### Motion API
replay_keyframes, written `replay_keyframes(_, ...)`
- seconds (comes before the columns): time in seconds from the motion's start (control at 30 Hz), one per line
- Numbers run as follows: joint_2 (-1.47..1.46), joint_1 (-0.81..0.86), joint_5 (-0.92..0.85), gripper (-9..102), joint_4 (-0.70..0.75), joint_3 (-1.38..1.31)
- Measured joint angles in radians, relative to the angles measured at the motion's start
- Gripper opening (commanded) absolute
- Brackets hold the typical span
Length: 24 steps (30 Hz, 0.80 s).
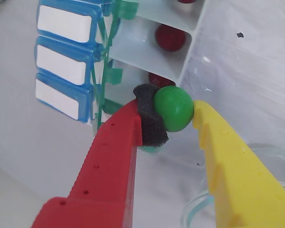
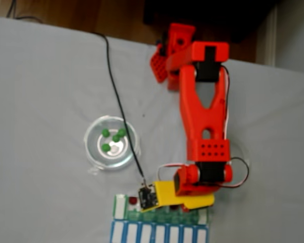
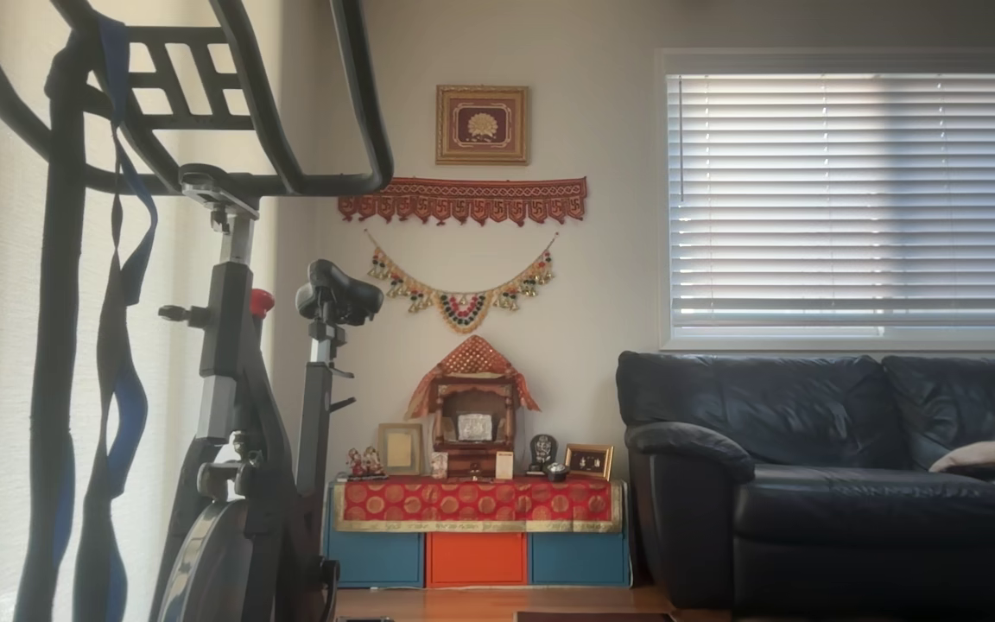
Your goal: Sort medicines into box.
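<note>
In the wrist view my gripper [image 1: 170, 113] is shut on a glossy green medicine ball [image 1: 176, 107], pinched between the black foam pad of the red finger [image 1: 115, 152] and the yellow finger [image 1: 228, 161]. It hangs just above the near end of the box [image 1: 133, 45], whose white compartments stand open with green lids folded back. Three dark red balls [image 1: 170, 37] [image 1: 160, 79] lie in separate compartments. In the fixed view the gripper [image 2: 178, 205] is over the box [image 2: 122, 207] at the bottom edge. Several green balls [image 2: 114, 138] lie in a glass dish [image 2: 94, 152].
A blue-lidded organizer row [image 1: 64, 23] [image 2: 159, 234] lies right beside the box. A clear dish rim [image 1: 192, 211] sits under the yellow finger. A black cable [image 2: 119, 101] crosses the grey table past the dish. The other view shows a living room with an exercise bike [image 3: 238, 389].
</note>
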Motion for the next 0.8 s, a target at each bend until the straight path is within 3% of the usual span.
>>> replay_keyframes(0.8, -0.071, -0.040, 0.025, 1, -0.018, -0.080)
